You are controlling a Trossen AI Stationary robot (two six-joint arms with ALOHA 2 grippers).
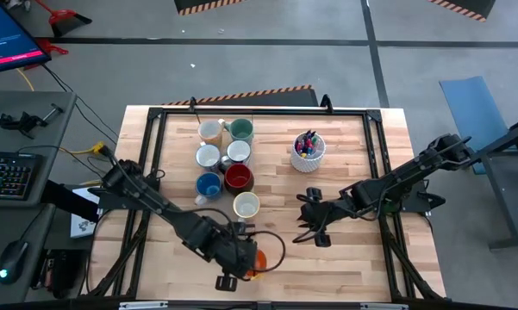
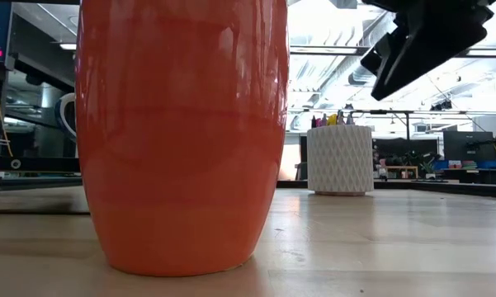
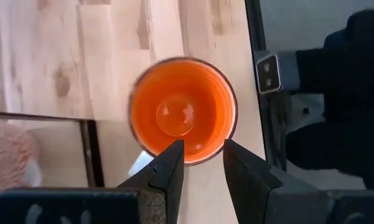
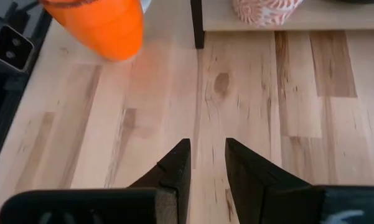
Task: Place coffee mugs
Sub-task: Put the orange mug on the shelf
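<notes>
The orange mug [image 1: 258, 260] stands upright on its base near the table's near edge; it fills the low view [image 2: 181, 132]. My left gripper [image 1: 244, 263] hovers over it, open, looking down into it. In the left wrist view its two fingers [image 3: 202, 144] stand side by side over the mug's rim [image 3: 202, 160]. My right gripper [image 1: 314, 230] is open over bare table to the right of the mug [image 4: 205, 144]. Seven more mugs stand in a cluster toward the far left: cream [image 1: 211, 131], teal green [image 1: 240, 131], two white, blue [image 1: 209, 185], dark red [image 1: 239, 177] and cream [image 1: 246, 205]. My left gripper comes at the orange mug from above, pointing down, with its fingers [image 3: 171, 168] over one stretch of the rim. I cannot tell whether they touch it. The mug rests on the table.
A white patterned cup of coloured pens [image 1: 308, 152] stands right of the mug cluster, on the table's far half. A black frame runs around the tabletop [image 1: 155, 155]. Bare wood lies between the two grippers and along the table's right half [image 1: 362, 258].
</notes>
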